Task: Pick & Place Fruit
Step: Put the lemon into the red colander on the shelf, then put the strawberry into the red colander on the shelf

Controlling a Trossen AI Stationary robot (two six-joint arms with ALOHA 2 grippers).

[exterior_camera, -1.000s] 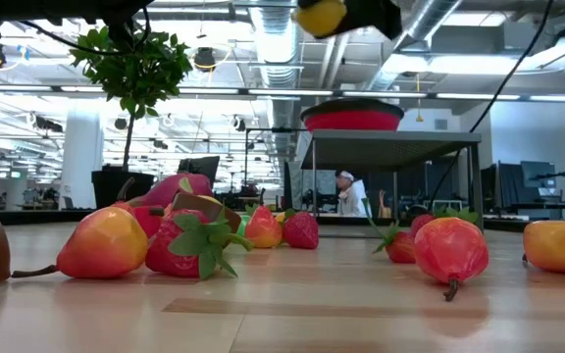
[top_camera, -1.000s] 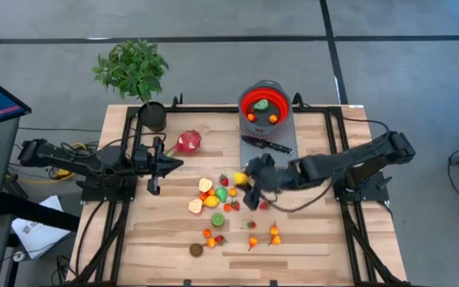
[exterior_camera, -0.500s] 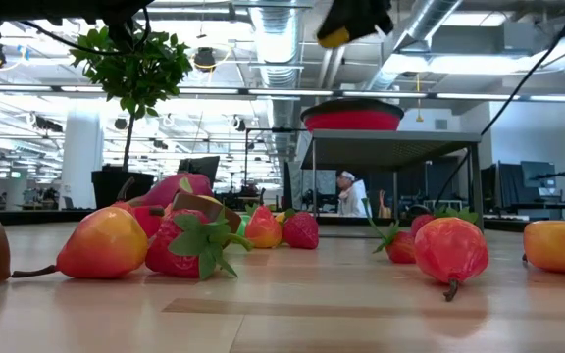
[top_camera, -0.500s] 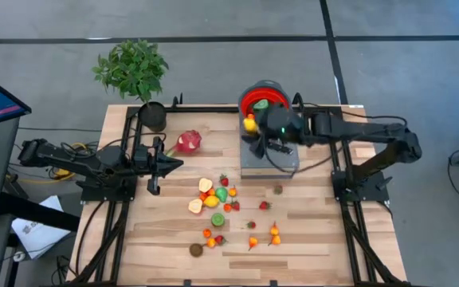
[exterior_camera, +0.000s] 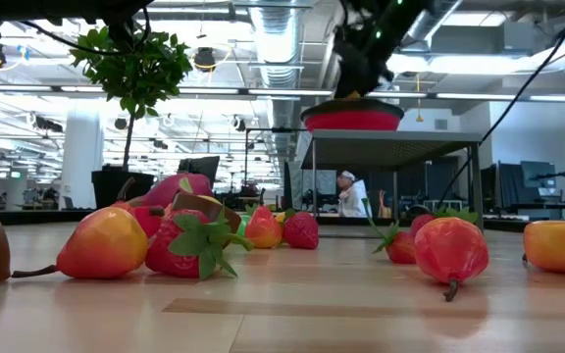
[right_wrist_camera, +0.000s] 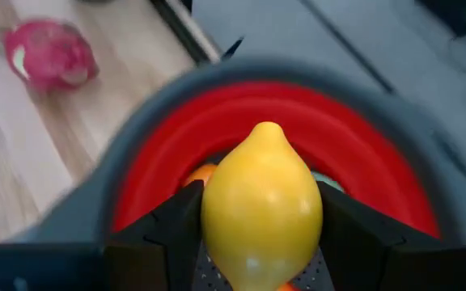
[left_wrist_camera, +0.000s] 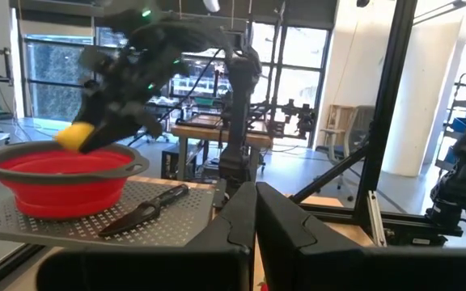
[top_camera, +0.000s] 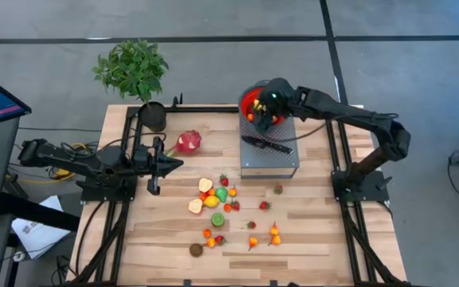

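Hovering directly above the red bowl (top_camera: 259, 104), the right hand (right_wrist_camera: 259, 242) gripped a yellow lemon (right_wrist_camera: 261, 206) between its fingers, pointed end forward, so release looked like a straight drop. The left hand (top_camera: 154, 167) waited over the tabletop (top_camera: 309, 239), seemingly closed and empty.

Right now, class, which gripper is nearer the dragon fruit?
Left. The left gripper waits just beside the dragon fruit; the right gripper is farther off, holding a lemon over the red bowl.

My dark tool (right_wrist_camera: 261, 242) grips a glossy yellow lemon (right_wrist_camera: 261, 208) — under it a round red bowl (right_wrist_camera: 168, 162), grey around the rim — pink-red dragon fruit (right_wrist_camera: 48, 53) on the pale wooden counter (right_wrist_camera: 14, 145).
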